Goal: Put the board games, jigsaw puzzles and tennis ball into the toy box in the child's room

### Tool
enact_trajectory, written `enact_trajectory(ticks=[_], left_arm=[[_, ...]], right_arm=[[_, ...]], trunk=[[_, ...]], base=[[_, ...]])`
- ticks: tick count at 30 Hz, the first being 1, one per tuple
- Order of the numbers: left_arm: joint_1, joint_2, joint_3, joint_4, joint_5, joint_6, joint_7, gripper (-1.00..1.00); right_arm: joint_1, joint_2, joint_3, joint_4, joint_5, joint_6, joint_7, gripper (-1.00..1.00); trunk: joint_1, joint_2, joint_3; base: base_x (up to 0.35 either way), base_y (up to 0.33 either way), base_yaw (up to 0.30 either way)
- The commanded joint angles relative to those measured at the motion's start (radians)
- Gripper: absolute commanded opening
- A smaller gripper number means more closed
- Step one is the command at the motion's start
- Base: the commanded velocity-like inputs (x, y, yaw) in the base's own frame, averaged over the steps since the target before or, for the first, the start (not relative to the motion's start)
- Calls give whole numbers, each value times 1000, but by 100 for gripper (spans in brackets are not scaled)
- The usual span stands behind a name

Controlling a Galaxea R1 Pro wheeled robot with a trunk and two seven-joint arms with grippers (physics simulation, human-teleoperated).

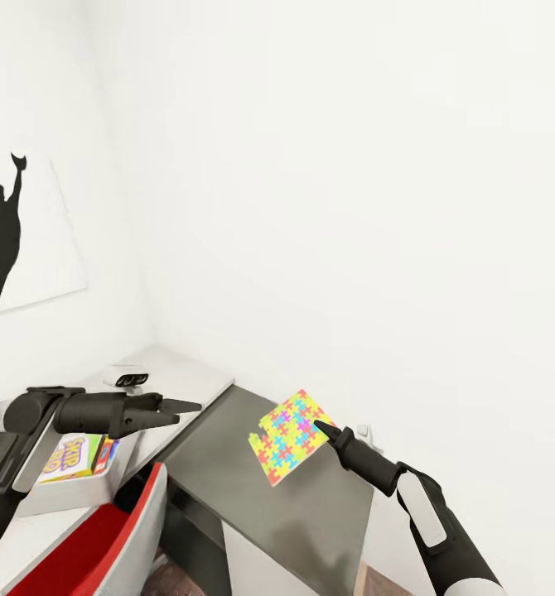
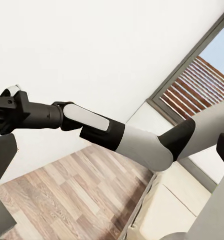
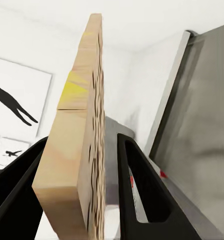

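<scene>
Right claw [image 3: 86, 200]: two black fingers closed onto the edge of a thin square wooden board, the jigsaw puzzle [image 3: 79, 145], seen edge-on in the right wrist view; one finger [image 3: 142, 195] presses its patterned face, the other its plain wooden back.
Jigsaw puzzle: in the head view the board [image 1: 291, 436] shows its multicoloured interlocking-piece face, tilted, lifted clear above the dark grey wing of the counter [image 1: 311, 505]; the right claw [image 1: 320, 429] grips it at its right edge.
Left claw [image 1: 186, 406]: black fingers spread wide open, nothing between them, reaching out level above the light grey wing of the counter [image 1: 186, 377].
Toy box: light grey shallow bin [image 1: 70, 490] with a rimmed top on the light grey wing, under the left arm; a flat board game box with a yellow cartoon cover [image 1: 72, 457] lies inside it, with a blue edge just beside it.
Other things: a small white and black device [image 1: 127, 377] sits at the far end of the light grey wing; a red and grey chair back [image 1: 128, 530] stands in front of the counter.
Room: white walls meeting in a corner, a white picture with a black leaping silhouette [image 1: 8, 236] on the left wall; the left wrist view shows the right arm [image 2: 117, 135] over wood-plank floor [image 2: 76, 185], with a window [image 2: 202, 85] behind.
</scene>
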Motion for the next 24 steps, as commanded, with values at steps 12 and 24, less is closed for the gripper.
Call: enact_trajectory(ticks=[12,24], left_arm=[[-1,2,-2,2,0,9,-4,100],[-1,1,-2,2,-1,9,-4,100]], right_arm=[[-1,1,-4,2,1,7,3,-100],[-1,1,-4,2,-1,7,4,-100]], trunk=[[-46,83,46],[-92,167,94]], base=[[0,0,244],[0,0,244]])
